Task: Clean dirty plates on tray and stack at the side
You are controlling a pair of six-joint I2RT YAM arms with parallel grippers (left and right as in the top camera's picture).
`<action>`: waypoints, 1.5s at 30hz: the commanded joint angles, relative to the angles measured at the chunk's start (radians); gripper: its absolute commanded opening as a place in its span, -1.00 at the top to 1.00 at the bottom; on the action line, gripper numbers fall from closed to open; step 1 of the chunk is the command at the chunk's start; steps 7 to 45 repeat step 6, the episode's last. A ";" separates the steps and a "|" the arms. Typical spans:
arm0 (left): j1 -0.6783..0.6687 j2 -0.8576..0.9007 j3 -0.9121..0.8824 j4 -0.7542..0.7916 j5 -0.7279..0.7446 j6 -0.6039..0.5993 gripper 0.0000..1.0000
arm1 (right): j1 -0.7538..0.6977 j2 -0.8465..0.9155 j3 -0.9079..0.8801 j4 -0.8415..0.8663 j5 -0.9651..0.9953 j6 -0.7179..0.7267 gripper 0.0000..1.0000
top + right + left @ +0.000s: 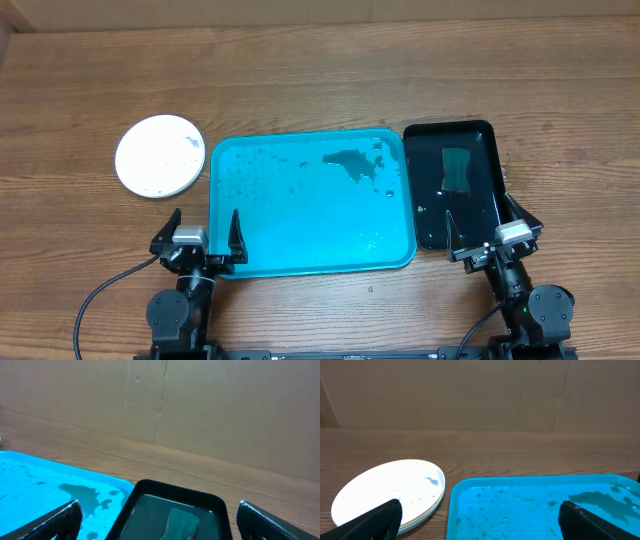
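Both claws gape empty: left claw [206, 216] at the tray's [300, 225] near-left corner, right claw [482, 214] before the black tray [424, 170]. The plates [160, 157] sit stacked on the bench [320, 60] just left of the tray, ahead-left of my left claw.

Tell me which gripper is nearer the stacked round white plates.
Left. The left gripper is close by the plates; the right gripper is across the turquoise rectangular tray, at the black tray.

I saw a black tray [425, 212] on the wood table [300, 70], with a greenish sponge [458, 168] lying inside it.
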 commanded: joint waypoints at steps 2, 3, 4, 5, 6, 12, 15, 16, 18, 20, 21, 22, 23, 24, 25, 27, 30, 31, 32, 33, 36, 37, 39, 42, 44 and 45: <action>0.000 -0.010 -0.004 -0.003 -0.010 0.019 -1.00 | -0.001 -0.010 -0.011 0.003 -0.005 0.000 -1.00; 0.000 -0.010 -0.004 -0.003 -0.010 0.019 -0.99 | -0.001 -0.010 -0.011 0.003 -0.005 0.000 -1.00; 0.000 -0.010 -0.004 -0.003 -0.010 0.019 -1.00 | -0.001 -0.010 -0.011 0.003 -0.005 -0.001 -1.00; 0.000 -0.010 -0.004 -0.003 -0.010 0.019 -0.99 | -0.001 -0.010 -0.011 0.003 -0.005 0.000 -1.00; 0.000 -0.010 -0.004 -0.003 -0.010 0.019 -1.00 | -0.001 -0.010 -0.011 0.003 -0.005 0.000 -1.00; 0.000 -0.010 -0.004 -0.003 -0.010 0.019 -1.00 | -0.001 -0.010 -0.011 0.003 -0.005 0.000 -1.00; 0.000 -0.010 -0.004 -0.003 -0.010 0.019 -1.00 | -0.001 -0.010 -0.011 0.003 -0.005 0.000 -1.00; 0.000 -0.010 -0.004 -0.003 -0.010 0.019 -1.00 | -0.001 -0.010 -0.011 0.003 -0.005 0.000 -1.00; 0.000 -0.010 -0.004 -0.003 -0.010 0.019 -1.00 | -0.001 -0.010 -0.011 0.003 -0.005 0.000 -1.00; 0.000 -0.010 -0.004 -0.003 -0.010 0.019 -1.00 | -0.001 -0.010 -0.011 0.003 -0.005 0.000 -1.00; 0.000 -0.010 -0.004 -0.003 -0.010 0.019 -1.00 | -0.001 -0.010 -0.011 0.003 -0.005 0.000 -1.00; 0.000 -0.010 -0.004 -0.003 -0.010 0.019 -1.00 | -0.001 -0.010 -0.011 0.003 -0.005 0.000 -1.00; 0.000 -0.010 -0.004 -0.003 -0.010 0.019 -1.00 | -0.001 -0.010 -0.011 0.003 -0.005 0.000 -1.00; 0.000 -0.010 -0.004 -0.003 -0.010 0.019 -1.00 | -0.001 -0.010 -0.011 0.003 -0.005 0.000 -1.00; 0.000 -0.010 -0.004 -0.003 -0.010 0.019 -1.00 | -0.001 -0.010 -0.011 0.003 -0.005 0.000 -1.00; 0.000 -0.010 -0.004 -0.003 -0.010 0.019 -1.00 | -0.001 -0.010 -0.011 0.003 -0.005 0.000 -1.00; 0.000 -0.010 -0.004 -0.003 -0.010 0.019 -1.00 | -0.001 -0.010 -0.011 0.003 -0.005 0.000 -1.00; 0.000 -0.010 -0.004 -0.003 -0.010 0.019 -1.00 | -0.001 -0.010 -0.011 0.003 -0.005 0.000 -1.00; 0.000 -0.010 -0.004 -0.003 -0.010 0.019 -1.00 | -0.001 -0.010 -0.011 0.003 -0.005 0.000 -1.00; 0.000 -0.010 -0.004 -0.003 -0.010 0.019 -1.00 | -0.001 -0.010 -0.011 0.003 -0.005 0.000 -1.00; 0.000 -0.010 -0.004 -0.003 -0.010 0.019 -1.00 | -0.001 -0.010 -0.011 0.003 -0.005 0.000 -1.00; 0.000 -0.010 -0.004 -0.003 -0.010 0.019 -1.00 | -0.001 -0.010 -0.011 0.003 -0.005 0.000 -1.00; 0.000 -0.010 -0.004 -0.003 -0.010 0.019 -1.00 | -0.001 -0.010 -0.011 0.003 -0.005 0.000 -1.00; 0.000 -0.010 -0.004 -0.003 -0.010 0.019 -1.00 | -0.001 -0.010 -0.011 0.003 -0.005 0.000 -1.00; 0.000 -0.010 -0.004 -0.003 -0.010 0.019 -1.00 | -0.001 -0.010 -0.011 0.003 -0.005 0.000 -1.00; 0.000 -0.010 -0.004 -0.003 -0.010 0.019 -1.00 | -0.001 -0.010 -0.011 0.003 -0.005 0.000 -1.00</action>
